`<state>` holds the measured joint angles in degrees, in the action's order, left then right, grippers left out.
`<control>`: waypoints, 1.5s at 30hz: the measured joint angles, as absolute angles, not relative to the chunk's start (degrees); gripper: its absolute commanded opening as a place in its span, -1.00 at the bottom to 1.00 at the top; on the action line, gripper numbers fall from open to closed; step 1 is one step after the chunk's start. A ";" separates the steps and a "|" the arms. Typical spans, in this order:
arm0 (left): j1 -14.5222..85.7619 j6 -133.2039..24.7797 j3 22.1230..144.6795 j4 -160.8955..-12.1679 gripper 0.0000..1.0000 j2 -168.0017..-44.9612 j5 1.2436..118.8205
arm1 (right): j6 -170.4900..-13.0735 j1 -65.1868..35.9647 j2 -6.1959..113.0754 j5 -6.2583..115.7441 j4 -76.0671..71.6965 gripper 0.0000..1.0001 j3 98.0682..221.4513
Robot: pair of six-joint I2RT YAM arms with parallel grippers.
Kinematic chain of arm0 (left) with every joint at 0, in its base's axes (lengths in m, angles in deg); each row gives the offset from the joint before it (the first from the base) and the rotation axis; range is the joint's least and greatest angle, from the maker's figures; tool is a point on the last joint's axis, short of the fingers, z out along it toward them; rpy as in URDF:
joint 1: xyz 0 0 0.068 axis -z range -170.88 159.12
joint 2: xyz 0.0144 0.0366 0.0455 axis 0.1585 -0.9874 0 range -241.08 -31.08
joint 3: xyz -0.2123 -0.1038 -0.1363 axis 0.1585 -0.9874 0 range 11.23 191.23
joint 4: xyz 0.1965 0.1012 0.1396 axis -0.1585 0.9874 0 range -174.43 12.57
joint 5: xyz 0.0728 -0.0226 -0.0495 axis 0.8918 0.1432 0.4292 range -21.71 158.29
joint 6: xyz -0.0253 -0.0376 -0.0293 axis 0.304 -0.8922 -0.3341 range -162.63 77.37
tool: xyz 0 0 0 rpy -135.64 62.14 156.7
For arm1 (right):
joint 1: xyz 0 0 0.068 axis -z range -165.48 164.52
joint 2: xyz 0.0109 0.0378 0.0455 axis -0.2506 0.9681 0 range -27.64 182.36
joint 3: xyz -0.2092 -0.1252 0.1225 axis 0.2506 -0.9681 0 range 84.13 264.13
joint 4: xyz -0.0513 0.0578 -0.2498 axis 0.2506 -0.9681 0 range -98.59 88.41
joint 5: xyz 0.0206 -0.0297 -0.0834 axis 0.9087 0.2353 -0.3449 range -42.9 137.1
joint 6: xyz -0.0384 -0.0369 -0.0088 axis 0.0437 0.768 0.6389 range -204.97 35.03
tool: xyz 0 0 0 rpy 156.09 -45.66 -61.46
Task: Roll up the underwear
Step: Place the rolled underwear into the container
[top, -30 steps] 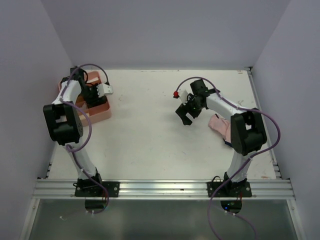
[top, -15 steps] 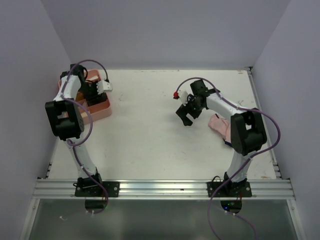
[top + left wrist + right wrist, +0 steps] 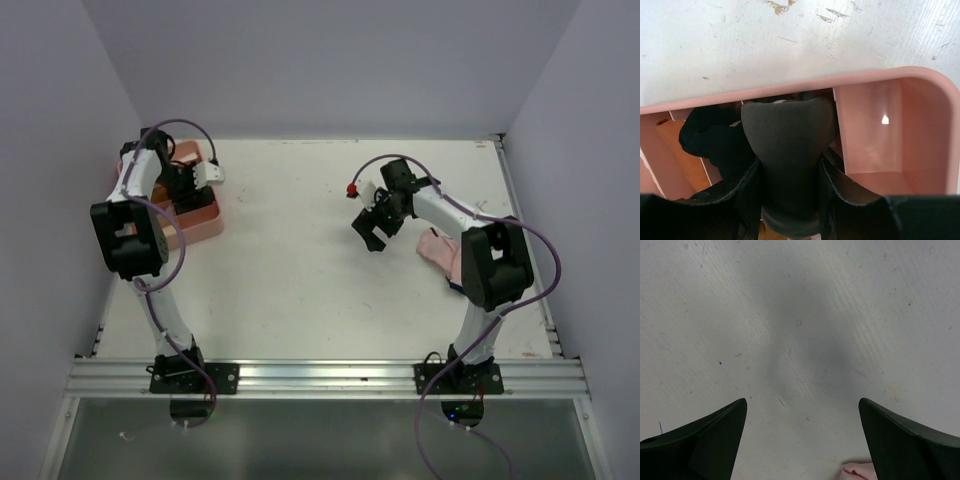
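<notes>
Dark underwear (image 3: 787, 145) was rolled into a tight bundle and sat clamped between the two fingers of the left gripper (image 3: 788, 172), one finger on each side of the roll. The roll was at the pink tray (image 3: 920, 80), at the mouth of a compartment next to the tray's right wall. Whether it touched the compartment floor could not be told. More dark stuff showed in the compartment just beyond the roll; unclear whether it was the same garment or another item. The corner compartment on the near side of the roll had only bare pink walls. In the top view the left gripper was down inside the tray, at the far left of the table (image 3: 290, 260), with the left arm bent over it.

Pink underwear (image 3: 436, 246) lay flat and loose on the table on the right side, partly hidden by the right arm, not rolled. A small corner of it showed at the bottom edge of the right wrist view. Nothing gripped it.

Right gripper (image 3: 372, 234) was just left of the pink underwear, above the table, fingers spread wide with only bare table surface between them. It held nothing.
</notes>
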<state>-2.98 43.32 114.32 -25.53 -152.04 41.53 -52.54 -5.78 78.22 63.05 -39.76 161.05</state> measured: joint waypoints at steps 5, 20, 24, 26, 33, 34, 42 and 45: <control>-2.85 42.84 115.72 -24.35 -1.00 -152.98 41.55 | -52.54 -5.78 78.22 63.05 -39.76 0.97 161.16; -2.74 40.46 115.17 -25.36 -0.37 -152.70 41.64 | -52.32 -5.76 78.22 63.05 -39.76 0.97 161.14; -2.74 40.46 114.28 -26.17 -0.18 -152.17 41.66 | -52.32 -5.76 78.22 63.05 -39.72 0.97 161.03; -2.74 40.46 113.77 -26.63 -0.06 -151.89 41.68 | -52.32 -5.76 78.16 63.05 -39.74 0.98 160.81; -2.74 40.46 112.79 -26.89 0.18 -151.30 41.64 | -52.30 -5.76 78.05 63.02 -39.72 0.97 160.22; -2.74 40.46 112.68 -26.89 0.19 -151.21 41.62 | -52.30 -5.78 78.05 63.02 -39.72 0.97 160.11; -2.74 40.41 112.22 -27.06 0.25 -150.58 41.68 | -52.32 -5.76 78.05 63.05 -39.72 0.97 159.65; -2.74 40.24 112.20 -26.96 0.28 -150.34 41.79 | -52.32 -5.76 78.05 63.07 -39.72 0.98 159.63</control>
<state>-2.74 40.24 112.20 -26.96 -150.34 41.79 -52.32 -5.76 78.05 63.07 -39.72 159.63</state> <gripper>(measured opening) 0.629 0.986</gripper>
